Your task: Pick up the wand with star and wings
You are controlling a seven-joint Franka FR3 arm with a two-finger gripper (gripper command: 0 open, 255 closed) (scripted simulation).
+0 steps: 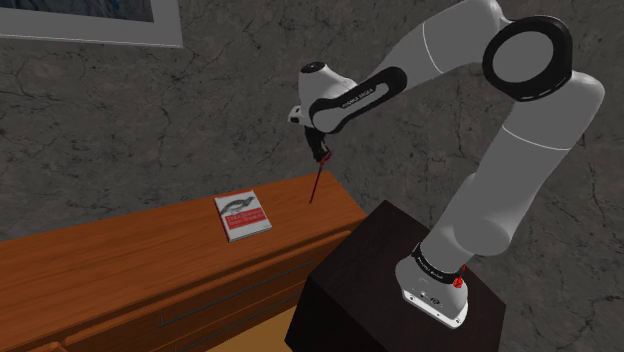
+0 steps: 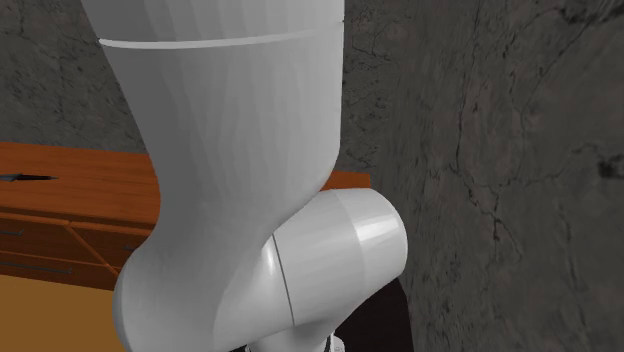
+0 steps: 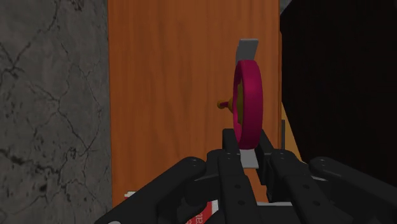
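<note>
My hand (image 3: 249, 151) grips the wand (image 3: 248, 105), which hangs down over the wooden tabletop (image 1: 120, 258); a book (image 1: 241, 216) lies flat nearby

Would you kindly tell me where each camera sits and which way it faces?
Shoulder view: beside and behind the stand, looking down over the wooden dresser and book; shows the whole arm, its gripper holding the wand.
Second exterior view: close against the arm, facing the dresser and stone wall; a white arm link shows.
Wrist view: on the hand, looking down past the fingers clasping the wand onto the dresser top.
Shared: shoulder and wrist views both show wand and dresser.
</note>
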